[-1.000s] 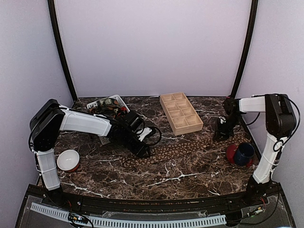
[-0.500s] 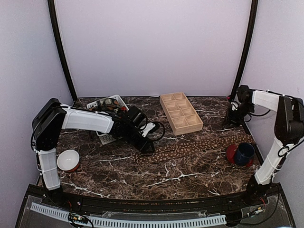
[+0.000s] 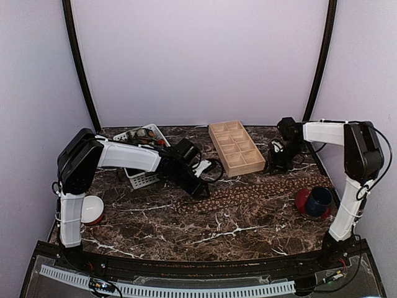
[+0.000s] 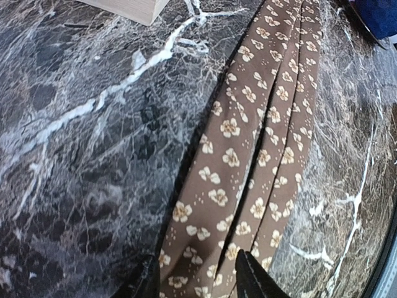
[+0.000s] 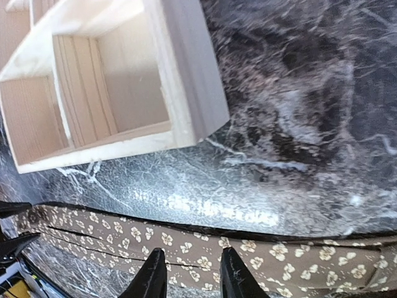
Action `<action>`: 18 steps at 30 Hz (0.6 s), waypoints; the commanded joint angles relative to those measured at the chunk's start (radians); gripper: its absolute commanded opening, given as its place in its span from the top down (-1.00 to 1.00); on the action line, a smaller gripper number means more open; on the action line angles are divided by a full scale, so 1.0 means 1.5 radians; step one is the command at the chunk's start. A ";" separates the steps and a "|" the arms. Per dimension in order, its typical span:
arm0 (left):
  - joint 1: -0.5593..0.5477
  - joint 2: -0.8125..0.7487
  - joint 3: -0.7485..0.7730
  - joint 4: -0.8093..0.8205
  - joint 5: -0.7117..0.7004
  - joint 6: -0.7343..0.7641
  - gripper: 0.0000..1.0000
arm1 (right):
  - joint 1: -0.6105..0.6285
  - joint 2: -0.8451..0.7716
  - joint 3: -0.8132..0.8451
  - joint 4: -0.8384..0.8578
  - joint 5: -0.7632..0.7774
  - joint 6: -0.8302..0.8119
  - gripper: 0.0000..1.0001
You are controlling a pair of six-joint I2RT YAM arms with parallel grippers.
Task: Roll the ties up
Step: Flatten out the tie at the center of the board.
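Observation:
A brown tie with small tan flowers (image 3: 254,189) lies flat across the marble table, from the middle toward the right edge. My left gripper (image 3: 197,190) is low over its left end. In the left wrist view the gripper (image 4: 195,282) is open, its fingertips (image 4: 248,276) straddling the folded tie (image 4: 242,155). My right gripper (image 3: 276,165) hangs near the tie's far edge by the wooden tray. In the right wrist view it (image 5: 191,276) is open and empty just above the tie (image 5: 291,254). No other ties are clearly visible.
A wooden compartment tray (image 3: 236,148) stands at the back centre and also shows in the right wrist view (image 5: 186,81). A white basket (image 3: 141,155) with clutter is at the back left. A white bowl (image 3: 93,208) sits front left. A blue mug on a red saucer (image 3: 317,202) sits at the right.
My left gripper has slid right along the tie's left end, which shifted right with it. My right gripper swung out to the back right edge, then back left beside the tray.

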 commanded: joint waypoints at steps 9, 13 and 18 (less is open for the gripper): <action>-0.024 0.057 0.044 -0.040 -0.013 0.003 0.18 | 0.050 0.045 -0.052 0.038 0.073 -0.014 0.42; -0.025 0.059 0.043 -0.049 -0.020 0.006 0.37 | 0.061 0.056 -0.076 0.045 0.106 -0.023 0.45; -0.025 0.058 0.046 -0.063 -0.025 0.010 0.60 | 0.064 0.059 -0.096 0.051 0.146 -0.028 0.66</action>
